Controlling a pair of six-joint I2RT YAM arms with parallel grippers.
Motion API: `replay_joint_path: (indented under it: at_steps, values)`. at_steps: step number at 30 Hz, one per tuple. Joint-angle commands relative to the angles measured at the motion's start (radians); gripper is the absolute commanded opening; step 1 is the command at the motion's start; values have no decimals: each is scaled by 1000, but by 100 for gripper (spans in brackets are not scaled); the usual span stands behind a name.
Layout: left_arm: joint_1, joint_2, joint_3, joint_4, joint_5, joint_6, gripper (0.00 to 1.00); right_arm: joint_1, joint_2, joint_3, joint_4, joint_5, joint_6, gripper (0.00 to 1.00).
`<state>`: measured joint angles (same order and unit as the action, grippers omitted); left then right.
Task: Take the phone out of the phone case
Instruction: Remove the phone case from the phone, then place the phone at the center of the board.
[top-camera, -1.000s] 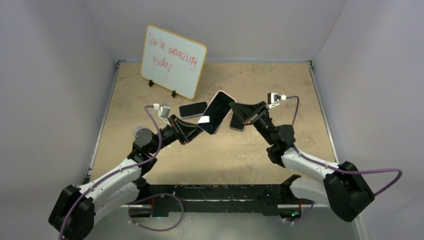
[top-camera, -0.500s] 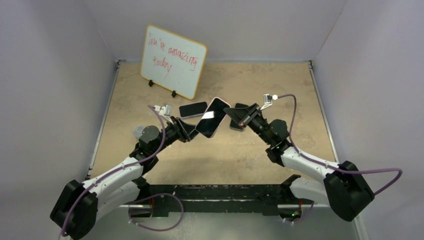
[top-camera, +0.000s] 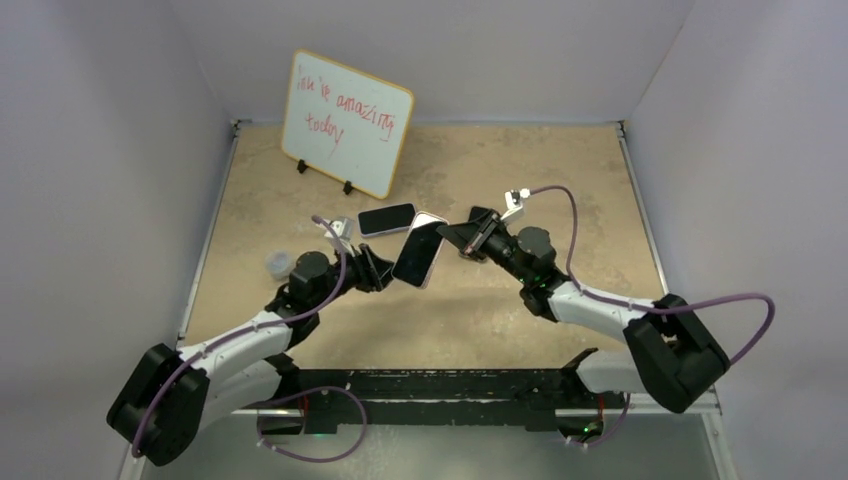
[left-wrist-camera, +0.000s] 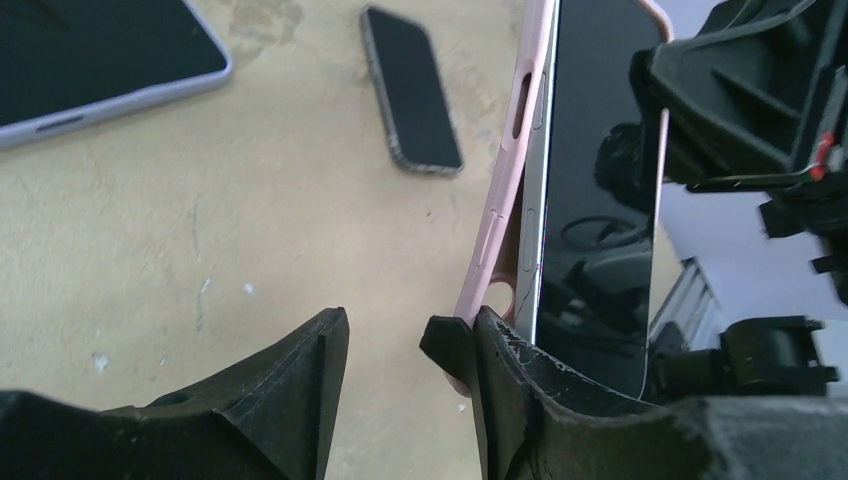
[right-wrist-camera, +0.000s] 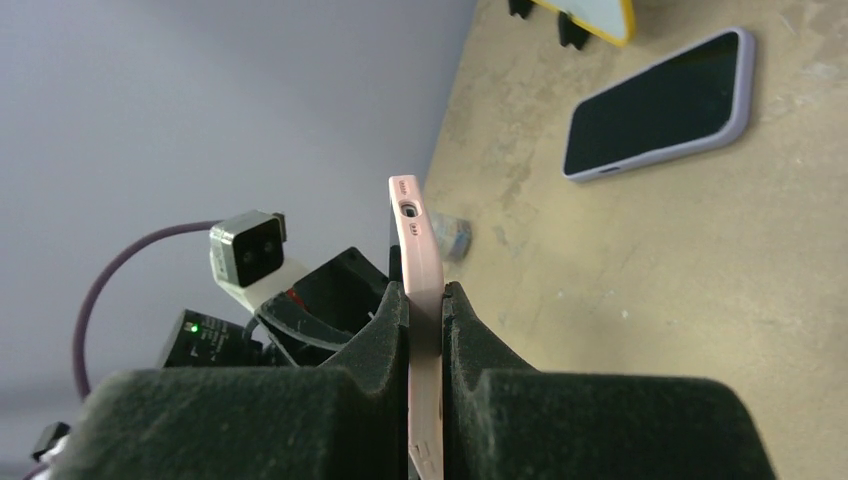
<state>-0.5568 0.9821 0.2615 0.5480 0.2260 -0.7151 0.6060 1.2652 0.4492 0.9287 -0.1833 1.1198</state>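
A phone (top-camera: 420, 252) with a black screen (left-wrist-camera: 600, 180) sits in a pink phone case (left-wrist-camera: 510, 170), held up on edge over the middle of the table. My right gripper (top-camera: 462, 238) is shut on the case's rim (right-wrist-camera: 418, 240) at its far right end. My left gripper (left-wrist-camera: 388, 325) stands open at the near left end with nothing between its fingers. Only the outer side of its right finger (left-wrist-camera: 500, 390) touches the case's corner. In the left wrist view the phone's silver edge stands slightly away from the pink rim near that corner.
A second phone in a lavender case (top-camera: 386, 219) lies flat behind the held one. A dark phone (left-wrist-camera: 410, 88) lies under my right gripper. A whiteboard (top-camera: 345, 122) stands at the back left. A small clear cap (top-camera: 277, 264) lies by my left arm.
Both grippers and the cased phone have come down and nearer. My left gripper has opened and let go of the case's end; the right has stayed shut on it.
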Motion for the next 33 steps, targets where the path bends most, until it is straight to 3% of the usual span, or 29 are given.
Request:
replay_joint_path:
  at_steps: [1, 9, 19, 30, 33]
  values:
    - [-17, 75, 28, 62, 31, 32, 50, 23, 82, 50, -65, -84, -57, 0]
    - [-29, 180, -24, 126, 32, -39, 48, 23, 270, 44, 9, -123, -70, 0]
    - [-31, 174, 21, 2, 44, -70, 45, 23, 437, 72, 44, -133, -116, 5]
    - [-30, 217, 38, -49, 40, -77, 45, 24, 525, 134, -46, -123, -229, 44]
    - [-29, 239, 41, -40, 51, -81, 45, 27, 496, 171, -162, -110, -323, 51]
